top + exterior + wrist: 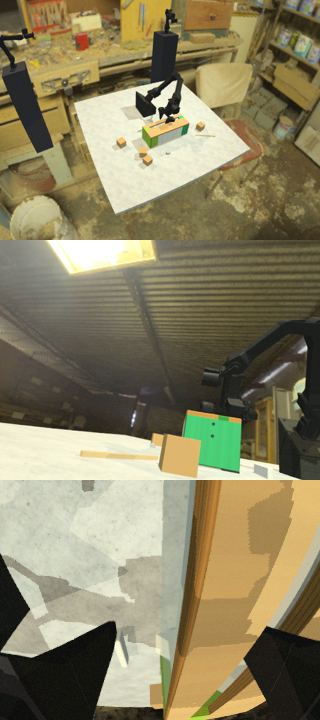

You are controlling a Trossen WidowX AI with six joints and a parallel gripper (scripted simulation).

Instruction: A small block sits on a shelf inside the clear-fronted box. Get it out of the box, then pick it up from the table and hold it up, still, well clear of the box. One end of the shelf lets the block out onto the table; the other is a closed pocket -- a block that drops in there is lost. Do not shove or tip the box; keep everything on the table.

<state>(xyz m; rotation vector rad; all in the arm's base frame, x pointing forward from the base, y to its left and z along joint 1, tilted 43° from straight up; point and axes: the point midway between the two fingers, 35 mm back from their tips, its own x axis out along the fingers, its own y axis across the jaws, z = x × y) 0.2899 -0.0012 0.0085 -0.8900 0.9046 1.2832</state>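
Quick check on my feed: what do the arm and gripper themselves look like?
The arm is matte black throughout, built of boxy angular links on a black block base. The gripper has two dark, wedge-shaped fingers. No cables, labels or markings are visible.

Top view: high, far, angled down over the whole counter [124, 186]. Exterior: counter-level, close, tilted up at the box's [218, 444] green end. Wrist: straight down, close on the box top; all share the box.
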